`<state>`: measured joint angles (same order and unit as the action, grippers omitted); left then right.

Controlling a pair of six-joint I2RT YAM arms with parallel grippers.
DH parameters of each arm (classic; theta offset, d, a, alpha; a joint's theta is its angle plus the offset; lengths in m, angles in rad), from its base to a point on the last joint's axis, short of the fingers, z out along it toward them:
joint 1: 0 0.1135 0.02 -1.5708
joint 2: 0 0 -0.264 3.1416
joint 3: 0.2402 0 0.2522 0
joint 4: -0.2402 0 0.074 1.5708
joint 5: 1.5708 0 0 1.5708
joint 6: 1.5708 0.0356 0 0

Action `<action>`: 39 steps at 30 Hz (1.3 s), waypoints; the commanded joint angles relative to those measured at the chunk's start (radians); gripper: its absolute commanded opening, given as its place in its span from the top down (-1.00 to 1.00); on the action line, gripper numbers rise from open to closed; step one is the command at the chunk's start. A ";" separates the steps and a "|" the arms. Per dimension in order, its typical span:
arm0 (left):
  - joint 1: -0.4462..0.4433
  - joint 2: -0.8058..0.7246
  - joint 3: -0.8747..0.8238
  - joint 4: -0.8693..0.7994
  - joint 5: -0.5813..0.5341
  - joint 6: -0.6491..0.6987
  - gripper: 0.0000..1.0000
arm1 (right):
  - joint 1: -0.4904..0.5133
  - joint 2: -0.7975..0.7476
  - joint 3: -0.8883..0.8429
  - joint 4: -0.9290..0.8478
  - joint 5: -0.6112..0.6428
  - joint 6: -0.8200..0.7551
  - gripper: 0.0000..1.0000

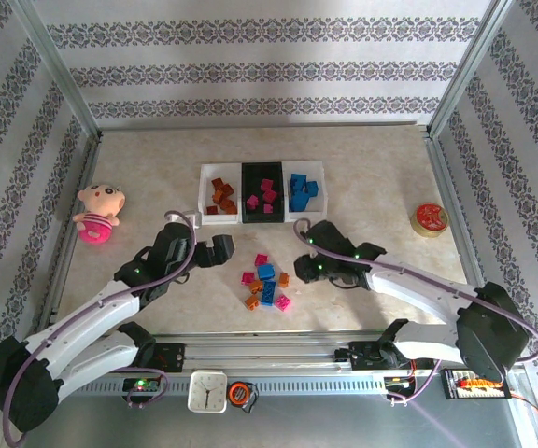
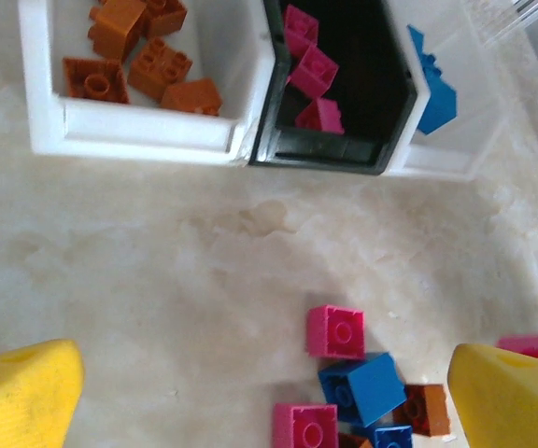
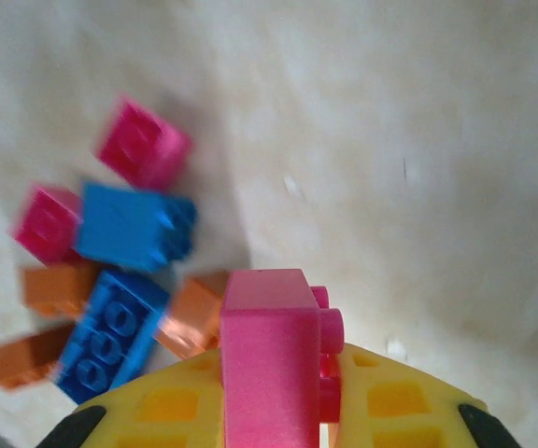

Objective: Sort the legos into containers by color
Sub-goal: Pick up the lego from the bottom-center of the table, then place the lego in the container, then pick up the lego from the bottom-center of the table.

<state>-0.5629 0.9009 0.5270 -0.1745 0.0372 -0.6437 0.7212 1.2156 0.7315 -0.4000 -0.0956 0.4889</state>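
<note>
Your right arm reaches in from the lower right of the top view. The right gripper (image 1: pixel 304 268) sits just right of the loose legos (image 1: pixel 267 284) at centre, clenched on a pink brick (image 3: pixel 267 350) between its yellow fingers (image 3: pixel 390 401). Your left gripper (image 1: pixel 215 250) hovers left of the pile, jaws spread wide and holding nothing. Above both, the trays (image 2: pixel 138 135) hold orange, pink and blue bricks, left to right. A doll (image 1: pixel 96 213) sits far left and a red tin (image 1: pixel 429 219) far right.

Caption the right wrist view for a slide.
Right pincer shut on a pink lego, loose blue, pink and orange legos lying nearby on the table.
</note>
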 commanded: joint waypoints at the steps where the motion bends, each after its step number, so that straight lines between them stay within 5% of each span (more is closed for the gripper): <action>1: -0.010 -0.035 -0.037 -0.040 -0.020 -0.033 -0.99 | -0.028 0.044 0.152 0.004 -0.013 -0.075 0.72; 16: -0.009 -0.115 -0.100 -0.060 0.011 -0.082 -0.99 | -0.113 0.790 0.903 -0.023 0.125 -0.105 0.59; 22: -0.009 -0.126 -0.111 -0.067 0.023 -0.082 -1.00 | -0.123 0.934 1.074 -0.076 0.134 -0.088 0.18; 30: -0.009 -0.130 -0.102 -0.090 0.026 -0.071 -0.99 | -0.102 0.841 1.058 -0.060 0.100 -0.112 -0.23; 39: -0.010 -0.140 -0.102 -0.092 0.015 -0.070 -0.99 | -0.040 0.457 0.538 0.043 0.089 -0.093 -0.36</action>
<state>-0.5629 0.7700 0.4263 -0.2371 0.0517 -0.7132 0.6640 1.7565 1.3811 -0.3817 0.0025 0.3889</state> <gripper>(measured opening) 0.997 0.677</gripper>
